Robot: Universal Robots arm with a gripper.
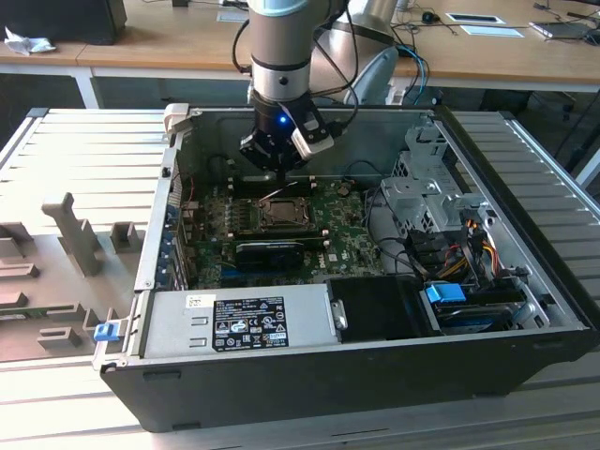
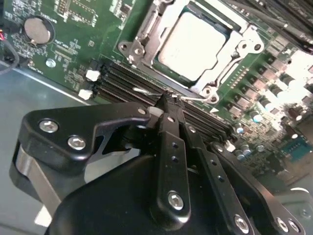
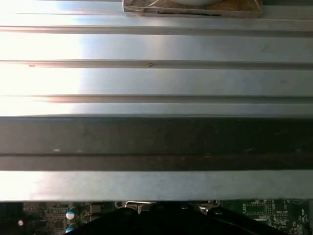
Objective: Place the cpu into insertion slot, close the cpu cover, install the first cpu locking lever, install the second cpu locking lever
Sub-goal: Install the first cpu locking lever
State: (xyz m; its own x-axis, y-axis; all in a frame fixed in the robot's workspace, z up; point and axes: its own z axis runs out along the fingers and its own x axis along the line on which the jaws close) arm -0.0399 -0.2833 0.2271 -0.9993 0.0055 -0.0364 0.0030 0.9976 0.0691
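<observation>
Cpu [image 2: 193, 41] seated, cover [image 2: 243, 46] down over it; tool [image 2: 168, 101] fingers pinched together, tips at 1 wire lever [image 2: 198, 98]; latching looks unfinished.

No wording can be made out. The grey power supply box [image 1: 178, 328] along the computer case's [image 1: 375, 375] near wall carries a black-and-white label [image 1: 249, 322] and a small white sticker [image 1: 200, 302], both illegible.

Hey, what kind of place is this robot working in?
Probably a robotics lab or test workshop: an open black desktop computer case with a green motherboard sits on a ribbed aluminium table, and long wooden desks with cables stand behind it.
</observation>
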